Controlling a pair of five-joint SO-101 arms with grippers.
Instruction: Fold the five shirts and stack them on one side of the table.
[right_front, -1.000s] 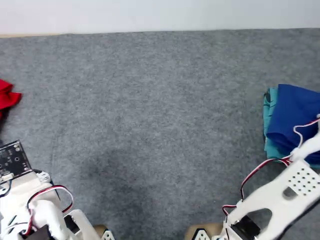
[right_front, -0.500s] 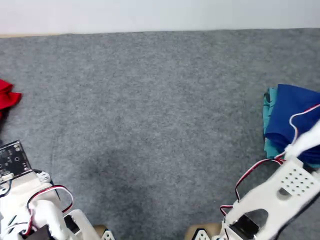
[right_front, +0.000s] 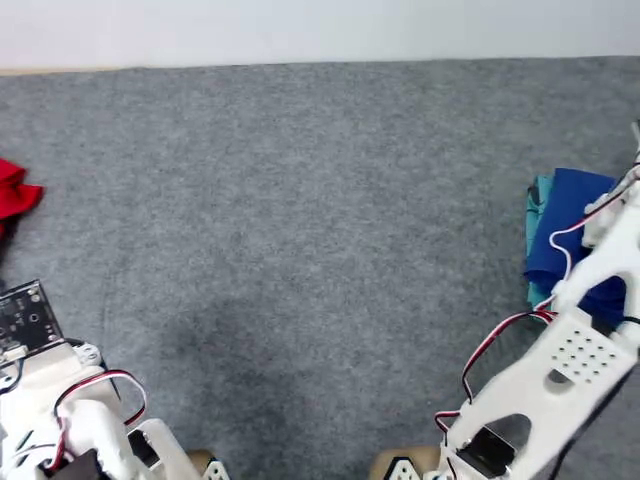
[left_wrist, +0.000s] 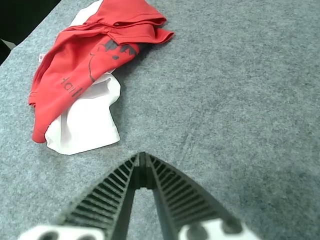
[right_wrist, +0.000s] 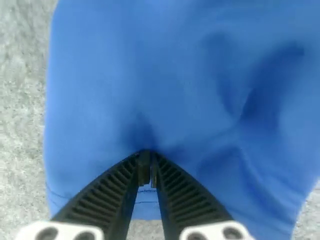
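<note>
Right end effector (right_wrist: 145, 167), jaws closed, has advanced onto the blue shirt (right_front: 562, 215) stacked at 3 o'clock on the counter (right_front: 300, 200), likely pressing it flat; left end effector (left_wrist: 143, 167) closed, near the red shirt (left_wrist: 85, 65).

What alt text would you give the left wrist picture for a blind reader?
A crumpled red shirt lies over a white shirt on the grey table. In front, the left gripper is shut, its tip apart from both shirts.
</note>
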